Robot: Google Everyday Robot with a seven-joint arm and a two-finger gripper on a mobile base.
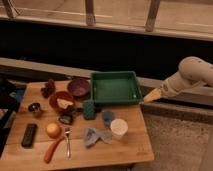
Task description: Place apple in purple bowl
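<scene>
The gripper hangs at the right of the frame, just off the right edge of the wooden table and close to the lower right corner of the green tray. It holds nothing that can be seen, and whether the claw is released or clenched cannot be told. The white arm reaches in from the right edge and slopes down and left to it.

The tray sits at the top right of the table. Just left of it, at the upper left of the tabletop, is the purple bowl, with nothing visible inside. Below and left of that bowl is a red bowl holding a pale yellow wedge.

The apple lies on the table at the lower left, well apart from the purple bowl and from the gripper. A dark flat object lies to its left, an orange stick below it, and a piece of cutlery just to its right.

Nearer the middle are a green block, a crumpled blue cloth and a white cup.
</scene>
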